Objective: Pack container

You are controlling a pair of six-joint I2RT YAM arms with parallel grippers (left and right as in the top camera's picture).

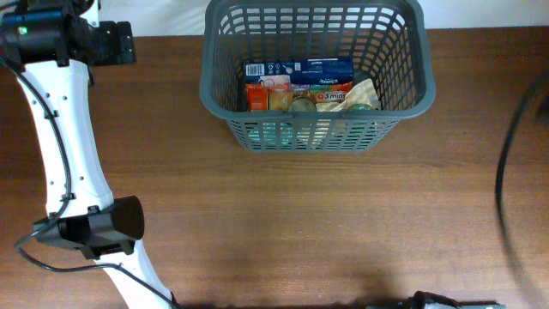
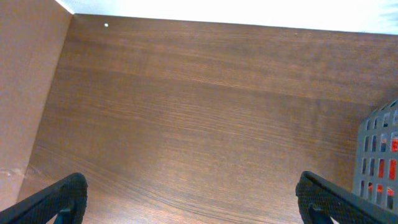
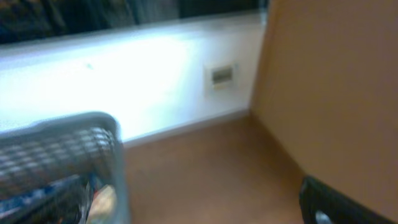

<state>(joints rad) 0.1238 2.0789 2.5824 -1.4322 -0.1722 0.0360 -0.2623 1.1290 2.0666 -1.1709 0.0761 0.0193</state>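
The dark grey slotted container (image 1: 225, 96) stands at the back middle of the wooden table. It holds a blue box (image 1: 321, 71), a red-orange packet (image 1: 256, 96), a small round can (image 1: 302, 104) and a beige packet (image 1: 365, 89). My left gripper (image 2: 193, 190) is open and empty over bare wood, with the container's corner (image 2: 378, 155) to its right. My right gripper (image 3: 205, 196) shows two dark fingers at the lower left and lower right, set wide with nothing between the jaws. The container's rim (image 3: 93, 124) is blurred at its left.
The left arm (image 1: 64, 154), white with black joints, runs down the table's left side. A black cable (image 1: 510, 154) hangs at the right edge. A white wall with a socket (image 3: 222, 75) lies behind the table, and a brown panel (image 3: 336, 87) stands to the right.
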